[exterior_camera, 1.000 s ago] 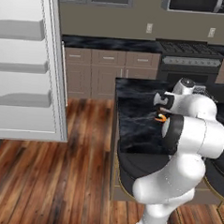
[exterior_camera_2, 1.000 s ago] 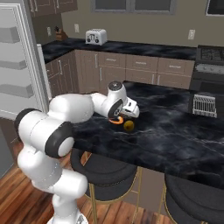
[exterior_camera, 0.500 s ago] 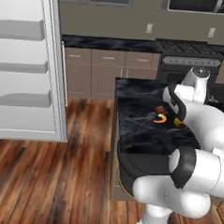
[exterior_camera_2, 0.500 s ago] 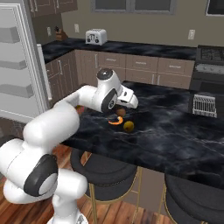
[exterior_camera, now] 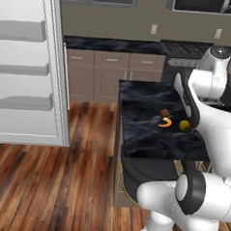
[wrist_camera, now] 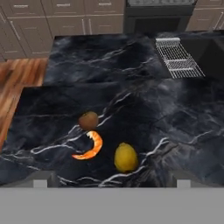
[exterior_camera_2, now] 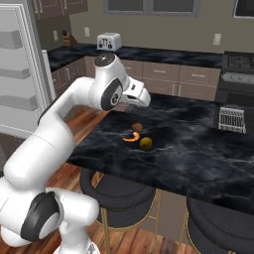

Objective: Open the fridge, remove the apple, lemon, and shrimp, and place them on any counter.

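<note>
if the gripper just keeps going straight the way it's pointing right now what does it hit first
Most likely the bare marble top of the counter, past the apple, shrimp and lemon, which lie low in the hand view, nearer the gripper. Nothing stands in the way before it, though depth is hard to judge.

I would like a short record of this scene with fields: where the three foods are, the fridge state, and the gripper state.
apple: on the island counter, beside the shrimp
shrimp: on the counter, between apple and lemon
lemon: on the counter, apart from the shrimp
fridge: door open, shelves white
gripper: open, raised above the counter, holding nothing
</note>
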You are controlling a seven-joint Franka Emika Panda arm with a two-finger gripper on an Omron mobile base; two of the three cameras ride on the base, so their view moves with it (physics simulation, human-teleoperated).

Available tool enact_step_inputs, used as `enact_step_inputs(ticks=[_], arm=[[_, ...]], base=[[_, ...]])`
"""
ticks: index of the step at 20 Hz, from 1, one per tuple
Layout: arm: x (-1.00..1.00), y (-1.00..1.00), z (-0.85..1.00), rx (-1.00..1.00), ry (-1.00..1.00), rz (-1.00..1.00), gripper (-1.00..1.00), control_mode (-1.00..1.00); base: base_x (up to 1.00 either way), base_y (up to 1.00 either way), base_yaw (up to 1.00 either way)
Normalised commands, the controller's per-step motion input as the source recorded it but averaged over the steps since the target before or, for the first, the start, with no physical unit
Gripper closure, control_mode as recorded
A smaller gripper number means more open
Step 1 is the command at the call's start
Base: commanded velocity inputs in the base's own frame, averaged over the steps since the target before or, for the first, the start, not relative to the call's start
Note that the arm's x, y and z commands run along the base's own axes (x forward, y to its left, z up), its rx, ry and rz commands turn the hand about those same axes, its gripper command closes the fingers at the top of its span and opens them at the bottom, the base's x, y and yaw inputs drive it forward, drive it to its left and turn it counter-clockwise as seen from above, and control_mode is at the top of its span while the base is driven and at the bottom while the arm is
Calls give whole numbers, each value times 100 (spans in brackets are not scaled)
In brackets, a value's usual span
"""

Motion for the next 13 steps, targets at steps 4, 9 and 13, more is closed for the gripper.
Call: enact_step_inputs(ticks=[4, 9, 13], arm=[[-43, 37, 77, 0, 11, 0, -100, -100], [-78, 27, 46, 0, 9, 2, -100, -100], [-81, 5, 40, 0, 0, 0, -100, -100]], base=[[0, 0, 0], [0, 0, 0], [0, 0, 0]])
